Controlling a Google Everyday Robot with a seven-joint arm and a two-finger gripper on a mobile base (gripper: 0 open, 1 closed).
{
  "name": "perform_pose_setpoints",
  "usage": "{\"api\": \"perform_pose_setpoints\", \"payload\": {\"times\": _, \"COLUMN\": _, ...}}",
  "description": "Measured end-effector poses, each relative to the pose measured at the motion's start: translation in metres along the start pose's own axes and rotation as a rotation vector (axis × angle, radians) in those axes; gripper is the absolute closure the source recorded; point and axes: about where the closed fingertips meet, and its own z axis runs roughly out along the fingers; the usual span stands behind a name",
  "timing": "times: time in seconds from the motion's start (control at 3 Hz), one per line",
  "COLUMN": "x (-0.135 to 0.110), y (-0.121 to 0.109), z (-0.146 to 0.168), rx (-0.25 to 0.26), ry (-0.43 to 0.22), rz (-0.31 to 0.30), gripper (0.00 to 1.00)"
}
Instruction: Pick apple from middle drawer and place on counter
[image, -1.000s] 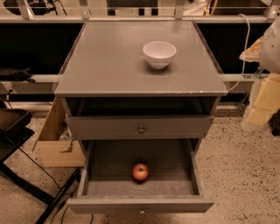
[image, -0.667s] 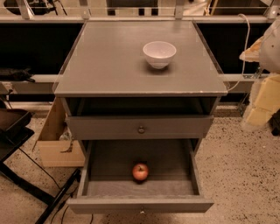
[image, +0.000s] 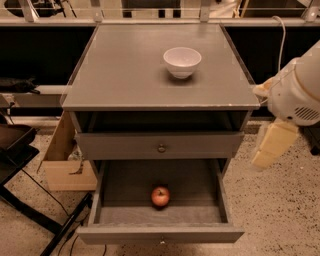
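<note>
The small round red apple (image: 160, 196) lies near the front centre of the open grey wooden middle drawer (image: 125, 213). Above, the flat grey bench (image: 125, 70) carries a white bowl (image: 182, 61). The cream pincer (image: 272, 147) hangs right of the cabinet, well apart from the apple; it is fully open.

You see the apple (image: 160, 196), small, round and red with a yellowish blush, resting on the pale floor of the middle drawer (image: 125, 182). It sits in the lower centre of the frame, near the front panel. The drawer is a shallow grey box, pulled out. Above it, the bench (image: 120, 70) is a flat matte grey slab with pale chips along its front edge. Your tool (image: 272, 147) hangs at the right edge, well apart from the apple.
</note>
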Motion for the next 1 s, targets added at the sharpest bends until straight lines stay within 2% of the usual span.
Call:
{"api": "perform_pose_setpoints", "payload": {"times": 0.33, "x": -0.001, "y": 0.011, "z": 0.042, "rx": 0.008, "ry": -0.056, "rz": 0.018, "gripper": 0.0}}
{"api": "perform_pose_setpoints", "payload": {"times": 0.67, "x": 0.0, "y": 0.023, "z": 0.088, "rx": -0.002, "ry": -0.137, "rz": 0.074, "gripper": 0.0}}
{"api": "perform_pose_setpoints", "payload": {"times": 1.0, "x": -0.008, "y": 0.027, "z": 0.123, "rx": -0.082, "ry": -0.231, "rz": 0.135, "gripper": 0.0}}
